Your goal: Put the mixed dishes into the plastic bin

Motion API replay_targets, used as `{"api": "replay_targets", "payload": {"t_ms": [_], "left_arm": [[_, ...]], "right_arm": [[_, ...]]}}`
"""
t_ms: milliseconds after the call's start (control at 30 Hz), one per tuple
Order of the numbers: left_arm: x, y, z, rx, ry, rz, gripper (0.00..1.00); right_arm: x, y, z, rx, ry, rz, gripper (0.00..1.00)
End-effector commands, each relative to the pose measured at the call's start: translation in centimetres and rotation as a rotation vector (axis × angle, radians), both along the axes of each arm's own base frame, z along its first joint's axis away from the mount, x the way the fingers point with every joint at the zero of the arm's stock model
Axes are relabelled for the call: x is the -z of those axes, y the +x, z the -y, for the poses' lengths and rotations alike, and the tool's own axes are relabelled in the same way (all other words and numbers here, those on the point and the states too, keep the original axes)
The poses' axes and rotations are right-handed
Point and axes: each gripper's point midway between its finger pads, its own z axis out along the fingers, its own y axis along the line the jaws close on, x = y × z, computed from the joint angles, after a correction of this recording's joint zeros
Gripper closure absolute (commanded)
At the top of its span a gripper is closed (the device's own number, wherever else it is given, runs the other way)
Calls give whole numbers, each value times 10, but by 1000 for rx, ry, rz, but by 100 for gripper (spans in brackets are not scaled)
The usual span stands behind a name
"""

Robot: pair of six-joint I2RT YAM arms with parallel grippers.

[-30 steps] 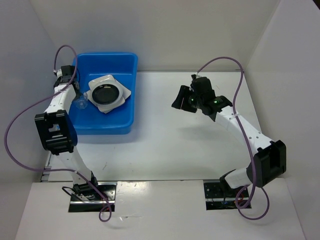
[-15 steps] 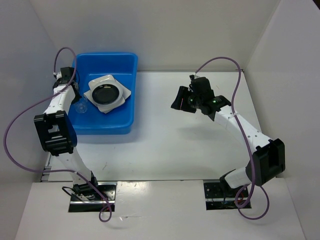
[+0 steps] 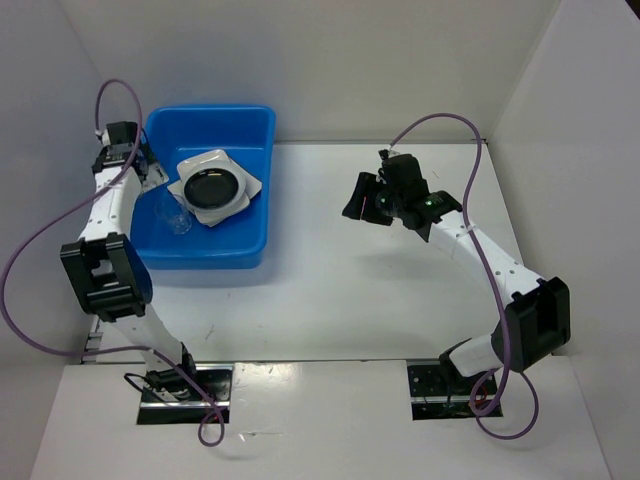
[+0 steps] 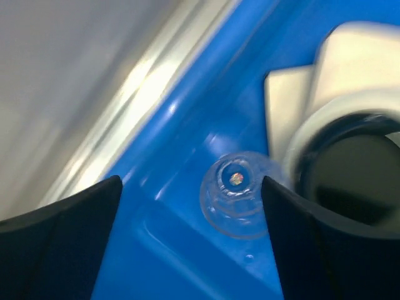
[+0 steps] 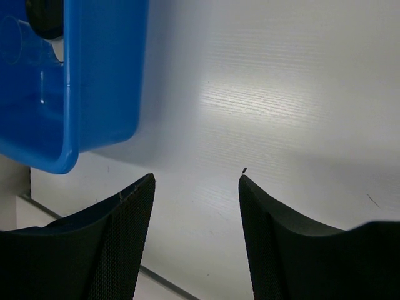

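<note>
The blue plastic bin (image 3: 245, 140) stands at the back left. Inside it a round black bowl (image 3: 211, 186) sits on stacked white plates (image 3: 247, 186). The small clear cup (image 3: 178, 216) lies free on the bin floor beside them. My left gripper (image 3: 148, 172) hangs open over the bin's left side. In the left wrist view the cup (image 4: 236, 195) is below and between the spread fingers (image 4: 62, 234), touching neither, with the bowl (image 4: 350, 178) to its right. My right gripper (image 3: 365, 197) is open and empty over the table, right of the bin.
White walls close in the table at the left, back and right. In the right wrist view the bin's (image 5: 100, 75) near corner lies ahead to the left of my right gripper (image 5: 197, 178), with bare white table (image 5: 281, 94) under it.
My left gripper opened and let go of the clear cup, which now lies lower in the bin. The left arm rose a little. The right arm barely moved.
</note>
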Motion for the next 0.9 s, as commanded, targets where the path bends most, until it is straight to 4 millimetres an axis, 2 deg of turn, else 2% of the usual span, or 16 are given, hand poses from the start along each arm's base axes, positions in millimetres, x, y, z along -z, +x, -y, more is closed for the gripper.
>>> {"api": "replay_targets", "payload": {"t_ms": [0, 67, 100, 133, 167, 233, 267, 300, 400, 500, 533, 567, 667, 733, 800, 867], "left_arm": [[-130, 2, -4, 13, 83, 294, 0], [-172, -7, 4, 37, 93, 395, 0], [-182, -6, 18, 96, 46, 438, 0], [-213, -12, 32, 139, 23, 540, 0], [-205, -13, 46, 182, -33, 554, 0], [-218, -17, 88, 328, -182, 658, 0], [-213, -19, 103, 372, -236, 667, 0], [-190, -19, 118, 414, -295, 641, 0], [-170, -32, 133, 427, -313, 604, 0], [-147, -56, 148, 435, -328, 560, 0], [-151, -66, 149, 423, -306, 570, 0], [-136, -73, 150, 418, -298, 535, 0], [-130, -95, 151, 394, -251, 526, 0], [-113, -108, 148, 369, -249, 487, 0], [-103, -111, 149, 366, -254, 471, 0], [-93, -114, 150, 371, -264, 457, 0]], "right_arm": [[-9, 6, 4, 2, 9, 55, 38], [-9, 5, 3, -5, 14, 53, 38], [-11, 7, 2, -5, 19, 62, 30], [-12, 6, 3, -5, 23, 70, 30], [-18, 4, 3, -5, 29, 84, 30], [-21, 6, 11, 17, 50, 98, 28], [-30, 2, 10, 5, 67, 117, 25], [-31, 5, 21, 26, 60, 126, 25], [-41, -5, 36, 20, 51, 141, 21], [-45, -23, 54, 27, 69, 151, 8], [-45, -28, 60, 38, 72, 150, 6], [-45, -33, 62, 38, 75, 157, 0], [-44, -57, 71, 53, 90, 169, 0], [-41, -70, 79, 86, 91, 178, 0], [-32, -80, 83, 110, 103, 155, 0], [-36, -88, 91, 155, 114, 178, 0]]}}
